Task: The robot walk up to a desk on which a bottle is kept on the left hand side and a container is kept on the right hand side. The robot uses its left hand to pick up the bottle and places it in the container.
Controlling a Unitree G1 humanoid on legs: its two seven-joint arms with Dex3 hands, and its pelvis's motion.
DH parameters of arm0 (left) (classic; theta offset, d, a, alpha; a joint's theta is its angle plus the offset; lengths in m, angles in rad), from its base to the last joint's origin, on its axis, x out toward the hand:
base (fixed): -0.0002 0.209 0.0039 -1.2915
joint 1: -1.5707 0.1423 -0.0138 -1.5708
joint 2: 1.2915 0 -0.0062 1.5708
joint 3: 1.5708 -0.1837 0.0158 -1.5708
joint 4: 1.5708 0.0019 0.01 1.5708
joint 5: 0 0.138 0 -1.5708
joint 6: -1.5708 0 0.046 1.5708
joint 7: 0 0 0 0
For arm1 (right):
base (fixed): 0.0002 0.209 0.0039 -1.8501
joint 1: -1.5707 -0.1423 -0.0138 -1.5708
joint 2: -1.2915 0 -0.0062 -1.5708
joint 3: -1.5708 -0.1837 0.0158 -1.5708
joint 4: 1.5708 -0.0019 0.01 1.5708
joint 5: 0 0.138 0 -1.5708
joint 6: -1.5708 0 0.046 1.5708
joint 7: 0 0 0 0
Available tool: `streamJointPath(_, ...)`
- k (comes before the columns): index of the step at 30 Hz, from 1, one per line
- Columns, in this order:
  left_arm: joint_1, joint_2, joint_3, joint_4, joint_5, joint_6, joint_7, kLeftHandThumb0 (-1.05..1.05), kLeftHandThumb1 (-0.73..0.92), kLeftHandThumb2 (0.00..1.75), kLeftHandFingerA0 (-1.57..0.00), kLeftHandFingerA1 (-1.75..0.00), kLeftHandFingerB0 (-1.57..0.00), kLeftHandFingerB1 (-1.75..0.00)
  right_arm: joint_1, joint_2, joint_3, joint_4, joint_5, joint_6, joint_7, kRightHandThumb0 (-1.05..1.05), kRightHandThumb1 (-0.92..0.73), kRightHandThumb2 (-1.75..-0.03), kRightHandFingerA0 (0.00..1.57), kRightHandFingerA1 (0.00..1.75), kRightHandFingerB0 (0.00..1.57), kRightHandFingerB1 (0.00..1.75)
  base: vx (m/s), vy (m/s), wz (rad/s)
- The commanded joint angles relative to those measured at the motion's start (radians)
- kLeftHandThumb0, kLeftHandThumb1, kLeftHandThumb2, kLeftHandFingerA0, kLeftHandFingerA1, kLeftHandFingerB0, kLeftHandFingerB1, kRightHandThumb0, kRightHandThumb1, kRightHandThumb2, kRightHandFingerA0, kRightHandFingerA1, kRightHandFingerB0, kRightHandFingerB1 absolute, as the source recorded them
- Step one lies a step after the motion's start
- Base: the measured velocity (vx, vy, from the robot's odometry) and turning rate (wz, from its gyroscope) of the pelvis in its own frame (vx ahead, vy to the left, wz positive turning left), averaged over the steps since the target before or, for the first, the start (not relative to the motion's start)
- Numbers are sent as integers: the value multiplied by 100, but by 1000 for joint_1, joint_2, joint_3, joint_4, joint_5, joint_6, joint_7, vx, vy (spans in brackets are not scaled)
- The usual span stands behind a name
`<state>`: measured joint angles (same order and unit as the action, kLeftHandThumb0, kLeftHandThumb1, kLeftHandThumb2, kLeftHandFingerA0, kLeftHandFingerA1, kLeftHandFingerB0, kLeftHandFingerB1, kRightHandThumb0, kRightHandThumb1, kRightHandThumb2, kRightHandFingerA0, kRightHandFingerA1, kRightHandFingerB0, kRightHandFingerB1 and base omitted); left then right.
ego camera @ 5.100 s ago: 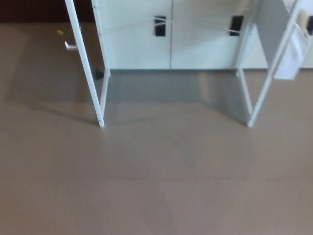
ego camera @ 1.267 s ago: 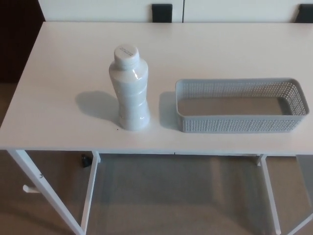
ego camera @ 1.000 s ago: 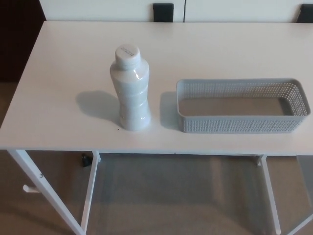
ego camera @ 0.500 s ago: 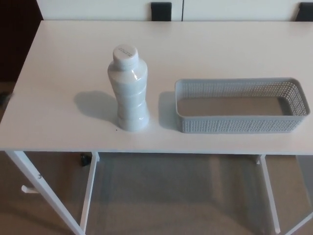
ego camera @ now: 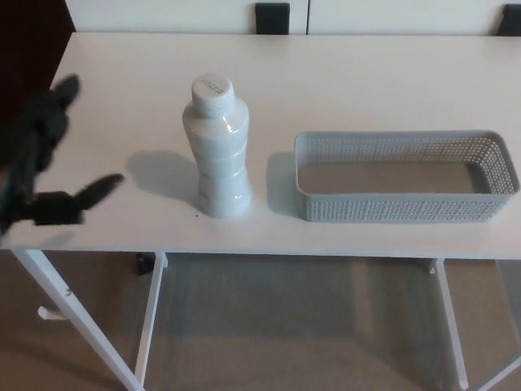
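A white bottle [ego camera: 216, 151] with a white cap stands upright on the white desk [ego camera: 366, 81], left of centre. To its right lies a long grey mesh container [ego camera: 405, 177], with nothing inside. My left hand [ego camera: 45, 159] shows at the picture's left edge, over the desk's left end, its fingers spread apart and holding nothing. It is well to the left of the bottle and not touching it. My right hand is out of the picture.
The desk's front edge runs across the picture below the bottle and container. White desk legs [ego camera: 73, 322] and brown floor show underneath. White cabinets with black handles [ego camera: 272, 16] stand behind the desk.
My left hand has come into the picture from the left, open. Bottle and container have not moved. Five seconds ago the view held floor, desk legs and the cabinets behind.
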<state>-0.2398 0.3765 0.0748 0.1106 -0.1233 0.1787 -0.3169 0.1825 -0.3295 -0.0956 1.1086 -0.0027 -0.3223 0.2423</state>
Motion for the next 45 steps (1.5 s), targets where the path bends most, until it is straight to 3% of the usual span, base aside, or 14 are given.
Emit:
streamJointPath(1, -15, -17, -38, 37, 49, -10, 17, -69, 41, 80, 0, -13, 0, -5, 12, -20, -5, -17, 1, 16, 12, -37, -71, -61, 69, 45, 49, 38, 0, 0, 0)
streamJointPath(4, -16, -33, -70, 47, 70, -5, 25, -68, 41, 79, 0, -14, 0, -7, 7, -24, -1, -12, -6, 14, 12, -37, -71, -62, 67, 46, 49, 38, 0, 0, 0)
streamJointPath(5, -18, -37, -78, 49, 77, 0, 30, -69, 50, 56, 0, -19, 0, -8, 12, -21, -4, -24, -1, 21, 11, -36, -72, -62, 67, 46, 51, 38, 0, 0, 0)
streamJointPath(6, -18, -39, -81, 50, 80, 2, 32, -69, 50, 56, 0, -19, 0, -8, 14, -20, -5, -30, 1, 24, 10, -36, -72, -62, 67, 46, 51, 38, 0, 0, 0)
streamJointPath(7, -19, -49, -98, 60, 90, -8, 35, -68, 41, 80, 0, -16, 0, -8, 13, -22, -3, -29, -1, 22, 14, -38, -71, -62, 68, 46, 50, 38, 0, 0, 0)
streamJointPath(24, -47, -162, -180, 30, 117, 39, 65, -61, 39, 78, 0, -22, 0, -14, 22, -16, -4, -67, 3, 45, 20, -39, -71, -62, 67, 46, 52, 39, 0, 0, 0)
streamJointPath(31, -93, -260, -137, 56, 65, 118, 115, -42, 37, 67, -4, -26, 0, -14, 18, -13, -2, -76, 1, 50, 18, -38, -71, -62, 67, 45, 52, 39, 0, 0, 0)
streamJointPath(32, -99, -267, -133, 60, 68, 127, 118, -39, 46, 55, -2, -26, 0, -16, 15, -14, -1, -67, -1, 42, 19, -38, -71, -62, 67, 45, 52, 39, 0, 0, 0)
streamJointPath(33, -120, -279, -133, 79, 73, 134, 127, -50, 37, 69, -4, -28, 0, -10, 9, -15, 2, -62, -4, 39, 20, -38, -71, -62, 67, 45, 52, 39, 0, 0, 0)
streamJointPath(36, -152, -300, -131, 108, 79, 143, 141, -51, 37, 70, -4, -28, 0, -10, -2, -16, 4, -52, -5, 37, 23, -39, -71, -62, 67, 45, 52, 39, 0, 0, 0)
streamJointPath(37, -163, -309, -129, 118, 80, 144, 145, -49, 48, 55, -3, -28, 0, -11, -8, -17, 4, -45, -5, 35, 24, -39, -71, -61, 69, 45, 53, 39, 0, 0, 0)
streamJointPath(43, -218, -370, -96, 166, 62, 159, 182, -50, 48, 54, -2, -28, 0, -11, -35, -18, 2, -13, -4, 29, 22, -41, -70, -60, 71, 45, 54, 39, 0, 0, 0)
streamJointPath(44, -223, -378, -89, 174, 59, 159, 188, -52, 36, 71, 0, -24, 0, -10, -32, -19, 5, -21, -8, 28, 19, -40, -70, -60, 71, 45, 54, 39, 0, 0, 0)
streamJointPath(45, -224, -380, -86, 176, 58, 159, 188, -52, 36, 71, 0, -24, 0, -10, -29, -19, 7, -26, -10, 26, 18, -40, -70, -60, 71, 45, 54, 39, 0, 0, 0)
